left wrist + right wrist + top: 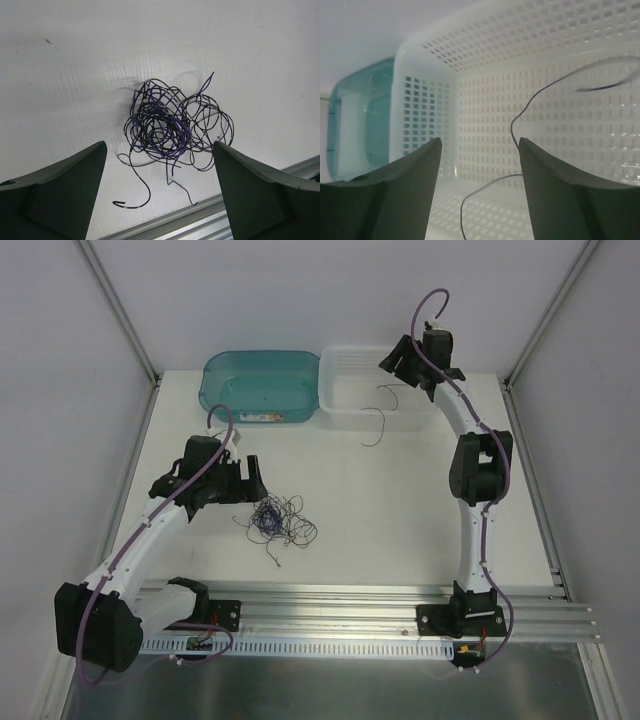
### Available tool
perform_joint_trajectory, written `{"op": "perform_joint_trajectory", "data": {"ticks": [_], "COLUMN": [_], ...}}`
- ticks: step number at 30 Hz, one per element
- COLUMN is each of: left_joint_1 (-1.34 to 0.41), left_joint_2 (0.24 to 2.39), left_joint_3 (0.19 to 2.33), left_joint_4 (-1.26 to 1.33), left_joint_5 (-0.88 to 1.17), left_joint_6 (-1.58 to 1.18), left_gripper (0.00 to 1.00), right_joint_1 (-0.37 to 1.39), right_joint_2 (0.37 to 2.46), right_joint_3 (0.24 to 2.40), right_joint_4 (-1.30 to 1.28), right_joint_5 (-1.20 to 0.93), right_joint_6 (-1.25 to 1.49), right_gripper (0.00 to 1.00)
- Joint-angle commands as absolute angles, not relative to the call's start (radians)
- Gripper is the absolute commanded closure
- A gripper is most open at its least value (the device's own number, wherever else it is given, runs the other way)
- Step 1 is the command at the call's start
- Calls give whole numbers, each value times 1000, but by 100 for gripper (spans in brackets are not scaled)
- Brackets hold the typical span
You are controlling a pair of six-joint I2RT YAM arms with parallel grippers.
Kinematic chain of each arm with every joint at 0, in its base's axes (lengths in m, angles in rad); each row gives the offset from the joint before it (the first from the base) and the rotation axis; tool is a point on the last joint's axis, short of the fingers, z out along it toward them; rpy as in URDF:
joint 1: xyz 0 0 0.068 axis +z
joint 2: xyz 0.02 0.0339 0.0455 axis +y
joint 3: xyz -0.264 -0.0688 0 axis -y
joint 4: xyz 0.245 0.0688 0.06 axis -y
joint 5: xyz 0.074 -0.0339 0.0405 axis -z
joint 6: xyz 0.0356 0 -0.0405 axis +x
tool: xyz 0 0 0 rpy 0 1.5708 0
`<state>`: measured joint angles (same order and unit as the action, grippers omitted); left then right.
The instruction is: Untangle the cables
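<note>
The cables (276,519) lie as one tangled knot of thin black and purple wires on the white table, just right of my left gripper (256,483). In the left wrist view the knot (167,122) lies ahead, between the wide-open, empty fingers of that gripper (159,145). One loose wire (383,420) hangs over the front wall of the white basket (340,412) onto the table. My right gripper (392,364) hovers over that basket. In the right wrist view it (479,140) is open; the thin wire (512,127) runs close by its right finger (555,190).
A teal plastic bin (225,405) stands left of the white basket at the back; it also shows through the perforated basket wall (355,125). An aluminium rail (350,605) runs along the near table edge, close below the knot's loose ends (200,220).
</note>
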<state>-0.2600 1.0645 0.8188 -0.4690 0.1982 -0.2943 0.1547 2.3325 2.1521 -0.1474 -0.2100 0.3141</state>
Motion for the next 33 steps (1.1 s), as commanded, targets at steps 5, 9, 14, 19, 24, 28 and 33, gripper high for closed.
{"op": "perform_joint_trajectory", "data": {"ticks": [5, 9, 14, 19, 24, 28, 33], "left_joint_1": [-252, -250, -252, -252, -250, -252, -252], "left_joint_2": [1068, 1063, 1057, 1054, 1049, 1048, 1049], "left_joint_3": [818, 815, 815, 816, 815, 815, 815], "left_joint_4": [-466, -466, -466, -466, -466, -466, -466], "left_joint_5": [193, 199, 202, 207, 204, 199, 199], "left_joint_6": [-279, -279, -279, -279, -276, -276, -275], "left_gripper": [12, 12, 12, 12, 12, 12, 12], "right_joint_1": [155, 172, 216, 218, 221, 221, 218], "right_joint_2": [2129, 2016, 1838, 1757, 1772, 1831, 1887], "right_joint_3": [2063, 1991, 1739, 1494, 1352, 1351, 1338], "right_joint_4": [-172, -282, -278, -163, -42, -5, 126], "right_joint_5": [-221, -232, -233, -271, -307, -282, -232], "right_joint_6": [165, 51, -44, -29, -26, -11, 58], "right_gripper": [24, 25, 31, 36, 36, 36, 37]}}
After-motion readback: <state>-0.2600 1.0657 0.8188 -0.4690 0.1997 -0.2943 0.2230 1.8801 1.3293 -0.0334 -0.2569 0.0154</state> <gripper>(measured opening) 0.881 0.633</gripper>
